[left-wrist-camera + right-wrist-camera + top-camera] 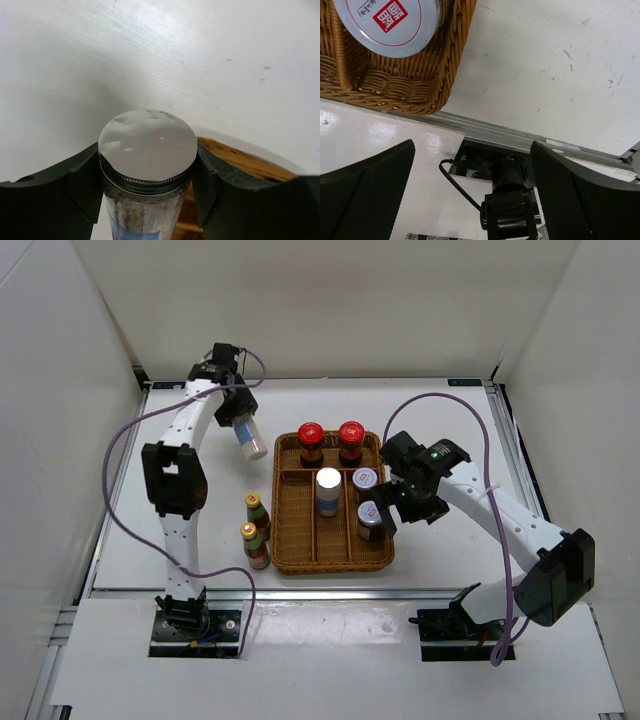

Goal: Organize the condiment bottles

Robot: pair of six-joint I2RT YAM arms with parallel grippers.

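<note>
The left gripper is clamped on a silver-capped bottle, pinching it just under the cap and holding it tilted in the air, off the far left corner of the wicker tray. In the tray, two red-capped bottles stand side by side in the back section. Another silver-capped one stands upright in the middle lane. Two grey-capped bottles sit one behind the other in the right lane. On the table, two slim bottles stand just beside the tray's left wall. Over on the right, the right gripper hangs by the tray's near right corner, fingers spread wide with nothing between them, the nearer grey cap at the edge of its view.
</note>
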